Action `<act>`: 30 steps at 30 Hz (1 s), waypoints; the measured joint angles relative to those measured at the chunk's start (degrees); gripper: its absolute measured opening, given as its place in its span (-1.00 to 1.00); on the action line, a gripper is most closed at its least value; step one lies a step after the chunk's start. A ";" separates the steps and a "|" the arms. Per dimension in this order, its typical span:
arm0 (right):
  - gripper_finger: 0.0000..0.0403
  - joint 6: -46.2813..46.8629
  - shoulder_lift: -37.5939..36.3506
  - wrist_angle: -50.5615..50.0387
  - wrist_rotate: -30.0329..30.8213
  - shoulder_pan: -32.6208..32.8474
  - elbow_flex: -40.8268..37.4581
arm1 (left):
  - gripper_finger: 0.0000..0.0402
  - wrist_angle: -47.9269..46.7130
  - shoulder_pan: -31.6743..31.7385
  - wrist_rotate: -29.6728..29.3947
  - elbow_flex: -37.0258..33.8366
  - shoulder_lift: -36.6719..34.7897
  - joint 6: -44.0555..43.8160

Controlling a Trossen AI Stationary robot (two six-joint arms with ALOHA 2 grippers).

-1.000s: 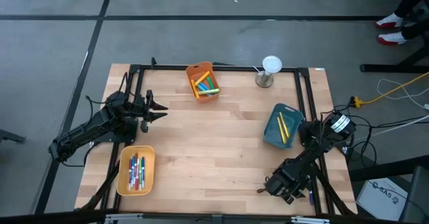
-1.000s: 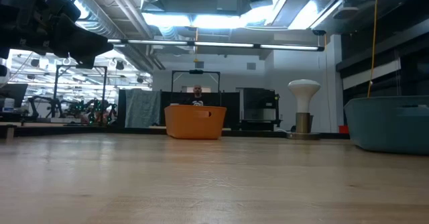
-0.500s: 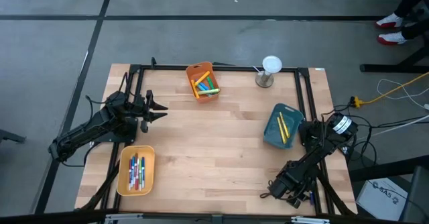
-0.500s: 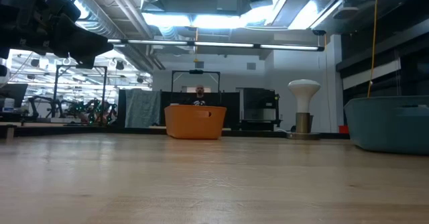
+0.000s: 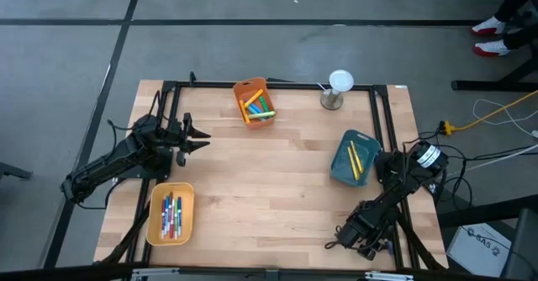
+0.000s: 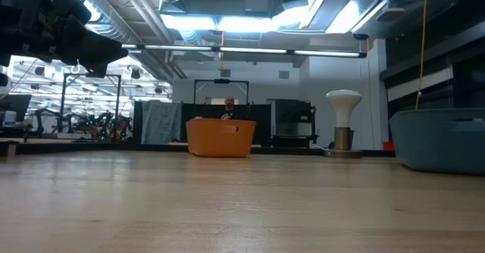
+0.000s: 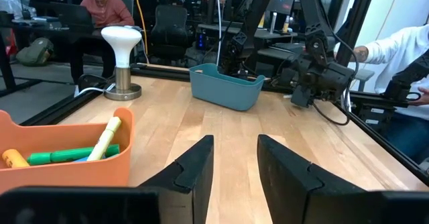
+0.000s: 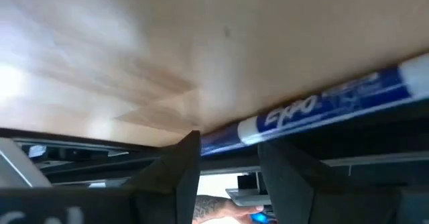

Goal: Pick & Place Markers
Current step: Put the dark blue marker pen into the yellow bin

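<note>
**Right hand closing in on a blue marker at the bench edge**

The right hand (image 5: pixel 357 235) is hanging low at the near right corner of the bench (image 5: pixel 269 180), fingers spread with a gap between them and pinching nothing. Just ahead of its fingertips a blue marker (image 8: pixel 315 113) is lying along the bench edge, not yet between the fingers. It looks light, stiff and smooth, so it is likely to roll or slide off the edge if nudged; a grip across the middle of the barrel seems safest. Other markers are lying in the orange bin (image 5: pixel 255 103), the yellow bin (image 5: pixel 171 214) and the teal bin (image 5: pixel 353 156). The left hand (image 5: pixel 200 140) is waiting, fingers spread and empty, with the orange bin ahead of it.
</note>
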 joint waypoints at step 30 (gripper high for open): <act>-0.26 4.67 0.00 8.36 7.68 -12.41 2.30 | -0.45 0.00 0.02 0.00 0.00 0.00 0.00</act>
